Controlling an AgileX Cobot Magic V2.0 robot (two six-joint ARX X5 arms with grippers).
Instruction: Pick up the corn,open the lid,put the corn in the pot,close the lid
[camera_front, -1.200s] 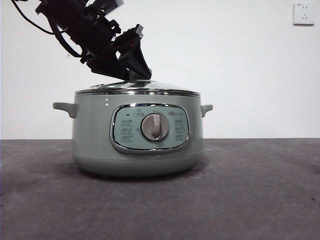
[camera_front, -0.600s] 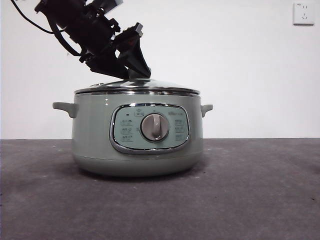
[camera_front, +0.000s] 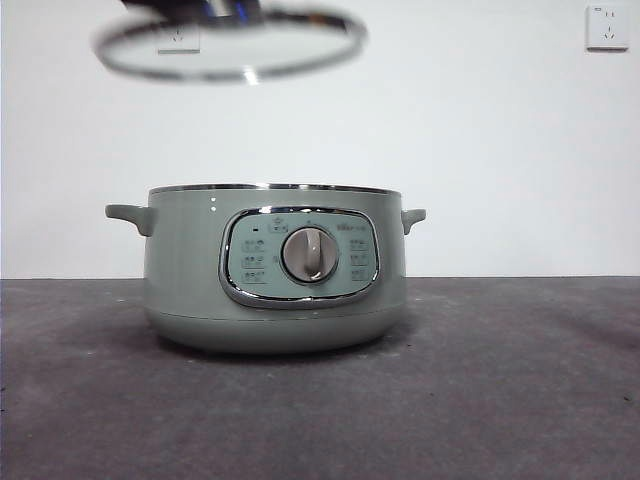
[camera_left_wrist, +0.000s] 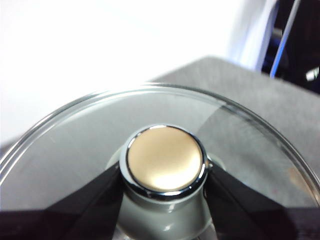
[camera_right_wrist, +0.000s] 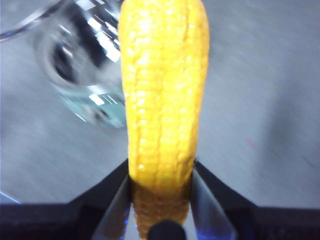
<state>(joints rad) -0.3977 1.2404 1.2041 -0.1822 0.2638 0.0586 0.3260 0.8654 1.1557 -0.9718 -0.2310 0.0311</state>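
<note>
Wall socket (camera_front: 607, 27) on the white wall behind. Pot (camera_front: 275, 270) open on grey table (camera_front: 500, 380); inside hidden. Lid (camera_front: 230, 45) held high above it, left gripper (camera_left_wrist: 165, 172) pinching its knob (camera_left_wrist: 166, 159). Right gripper (camera_right_wrist: 161, 175) clamps corn (camera_right_wrist: 162, 100).

A plain white wall (camera_front: 500, 150) fills the upper half of the front view, evenly and brightly lit. A white wall socket (camera_front: 607, 27) sits near the top right corner. A second white socket (camera_front: 178, 38) shows at upper left, seen through clear glass. Below the wall, a dark grey tabletop (camera_front: 500, 380) with a slightly rough, felt-like surface stretches across the lower part, meeting the wall in a straight level line. In the left wrist view, the same grey surface (camera_left_wrist: 260, 95) runs beside a bright white area, with dark, blurred equipment and a thin pale cable (camera_left_wrist: 285, 37) in one corner.
</note>
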